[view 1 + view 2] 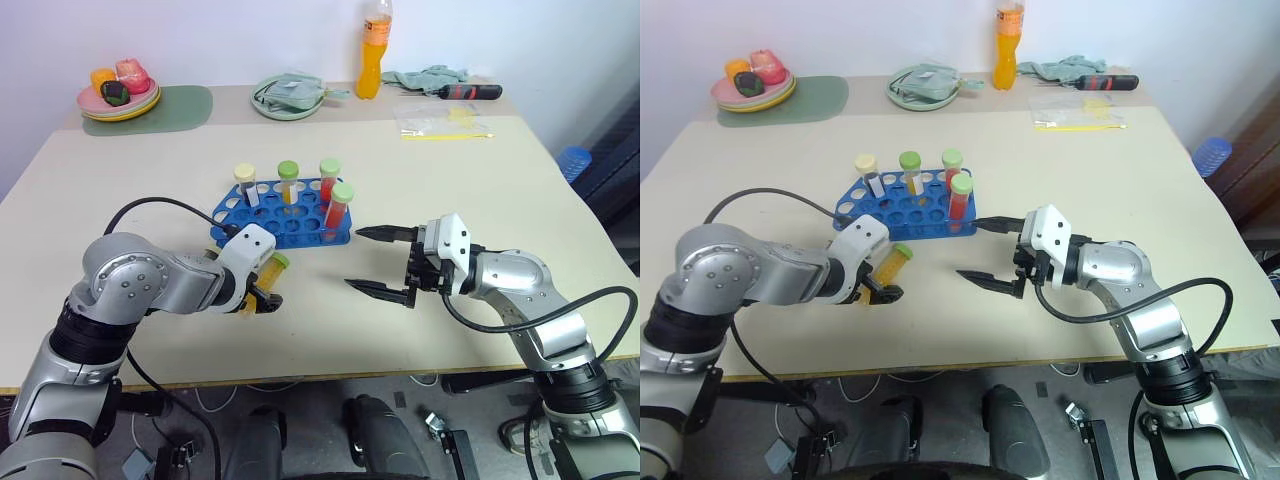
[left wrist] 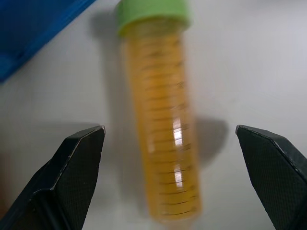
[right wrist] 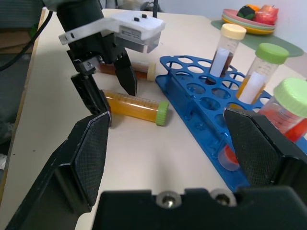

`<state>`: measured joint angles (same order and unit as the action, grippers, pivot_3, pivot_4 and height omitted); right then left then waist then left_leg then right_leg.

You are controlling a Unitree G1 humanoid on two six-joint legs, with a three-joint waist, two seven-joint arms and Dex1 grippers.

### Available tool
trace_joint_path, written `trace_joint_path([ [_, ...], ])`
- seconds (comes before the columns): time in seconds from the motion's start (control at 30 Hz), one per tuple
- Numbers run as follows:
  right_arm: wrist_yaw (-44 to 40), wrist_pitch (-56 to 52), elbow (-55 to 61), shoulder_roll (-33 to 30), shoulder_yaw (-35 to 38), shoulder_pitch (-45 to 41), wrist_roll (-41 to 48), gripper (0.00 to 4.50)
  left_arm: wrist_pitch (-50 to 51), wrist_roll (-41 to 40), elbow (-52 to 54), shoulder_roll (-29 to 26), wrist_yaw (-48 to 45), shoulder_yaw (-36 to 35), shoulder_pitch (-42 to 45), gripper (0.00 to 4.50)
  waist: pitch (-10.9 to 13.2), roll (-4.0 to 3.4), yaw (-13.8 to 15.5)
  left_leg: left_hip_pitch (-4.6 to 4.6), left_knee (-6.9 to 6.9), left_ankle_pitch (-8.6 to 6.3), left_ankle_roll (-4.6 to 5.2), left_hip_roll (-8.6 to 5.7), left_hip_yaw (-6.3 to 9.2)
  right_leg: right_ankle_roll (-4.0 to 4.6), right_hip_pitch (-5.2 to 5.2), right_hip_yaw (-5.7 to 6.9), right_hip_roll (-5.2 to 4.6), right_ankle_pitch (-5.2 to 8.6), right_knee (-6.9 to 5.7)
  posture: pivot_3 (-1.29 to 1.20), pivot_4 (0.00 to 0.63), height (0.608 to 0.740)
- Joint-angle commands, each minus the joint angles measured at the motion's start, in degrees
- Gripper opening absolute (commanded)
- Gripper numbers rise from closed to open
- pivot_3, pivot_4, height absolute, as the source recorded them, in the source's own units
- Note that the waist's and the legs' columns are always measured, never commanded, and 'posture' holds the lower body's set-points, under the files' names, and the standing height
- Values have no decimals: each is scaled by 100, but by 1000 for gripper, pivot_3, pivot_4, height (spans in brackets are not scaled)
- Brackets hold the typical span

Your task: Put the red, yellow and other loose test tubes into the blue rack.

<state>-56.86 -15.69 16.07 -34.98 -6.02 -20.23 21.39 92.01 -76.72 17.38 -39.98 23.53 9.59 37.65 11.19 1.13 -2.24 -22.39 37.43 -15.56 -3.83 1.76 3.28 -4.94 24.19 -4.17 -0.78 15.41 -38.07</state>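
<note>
A: Where is the yellow tube (image 2: 160, 129) lying right now?

B: It is lying flat on the table (image 1: 480, 200), just beside the blue rack (image 1: 285, 215) at about seven o'clock from it, its green cap pointing toward the rack; the left gripper (image 1: 262, 300) is hanging over it with its two fingers spread wide, one on each side of the tube and neither touching it.

A: Any other loose tube?

B: A brown tube with a cream cap (image 3: 128, 70) is lying on the table behind the left gripper, close to the rack's end; it is showing in the right wrist view.

A: And the right gripper?

B: The right gripper (image 1: 375, 262) is hovering at about four o'clock from the rack, pointing toward the left arm; its fingers are standing wide apart and gripping nothing.

A: What is standing in the rack?

B: Four capped tubes are standing upright in it; a cream-capped tube (image 1: 245, 182) at the far left, a green-capped orange tube (image 1: 288, 180) beside it, and two green-capped red tubes (image 1: 338, 208) toward the right end.
</note>
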Motion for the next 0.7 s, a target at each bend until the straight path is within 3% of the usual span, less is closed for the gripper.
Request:
trace_joint_path([
  [0.03,8,12,302,-13,16,-28,39,4247,49,-424,-191,148,712,-128,19,4253,0,-1,7,0,0,1,-1,-1,-1,0,0,0,-1,0,0,0,150,740],
  [0.1,25,2,328,5,1,-26,32,4283,49,-584,-294,228,1027,-144,12,3622,-1,-1,12,1,1,2,-4,-2,0,0,-1,0,-2,0,-2,0,150,740],
  [0.3,47,-7,391,26,-66,-9,-3,4283,48,-1033,-372,272,1538,-200,76,818,-1,0,19,2,1,4,-7,-3,0,0,-2,1,-1,0,-3,0,150,740],
  [0.43,68,-87,483,31,-62,-31,35,4283,47,-1459,123,-303,1028,-123,241,805,0,0,5,1,0,6,-11,-3,1,0,-1,2,-1,0,-2,0,150,740],
  [0.53,78,-160,536,32,-40,-52,73,4283,-157,-1292,937,-757,179,-331,186,805,0,0,-15,0,-3,8,-14,-2,2,1,2,3,2,0,-3,0,150,740],
  [0.6,98,-198,551,51,-27,-62,93,4283,-892,-527,1626,-965,-529,-644,-69,805,0,0,-14,1,-6,10,-17,-3,-2,1,2,2,1,0,-2,0,150,740],
  [0.7,179,-245,521,106,-1,-51,110,4283,-2788,1517,2231,-1207,-1512,-665,-539,805,0,0,-7,2,-14,22,-39,-3,-3,2,2,3,1,1,2,0,150,740],
])
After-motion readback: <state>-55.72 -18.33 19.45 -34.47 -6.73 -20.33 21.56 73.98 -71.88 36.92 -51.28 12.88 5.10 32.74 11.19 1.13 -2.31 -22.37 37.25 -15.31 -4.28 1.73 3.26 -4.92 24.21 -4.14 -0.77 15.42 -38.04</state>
